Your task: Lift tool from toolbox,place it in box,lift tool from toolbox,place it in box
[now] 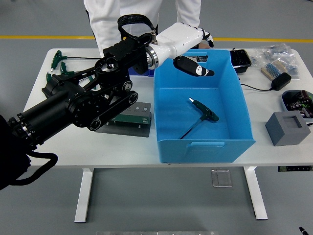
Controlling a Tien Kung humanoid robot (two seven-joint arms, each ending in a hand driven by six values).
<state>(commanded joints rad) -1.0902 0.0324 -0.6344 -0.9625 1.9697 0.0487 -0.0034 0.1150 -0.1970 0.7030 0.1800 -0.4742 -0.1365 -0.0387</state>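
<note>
the left hand [193,51] hangs in the upper middle of the frame, above the far rim of the blue box [168,142], with its fingers [195,67] loosely spread and nothing in them. its black arm [78,105] runs down to the lower left of the frame. a green-handled tool [200,117] lies on the floor of the box, right of its centre, the handle toward the upper right and the thin shaft pointing to the lower left. more green-handled tools [58,66] lie at the upper left of the white surface [122,149], partly hidden by the arm. a grey metal holder with a green front [129,117] sits just left of the box. a grey block [288,128] stands at the right edge. a person in white sleeves [188,12] stands at the top of the frame.
</note>
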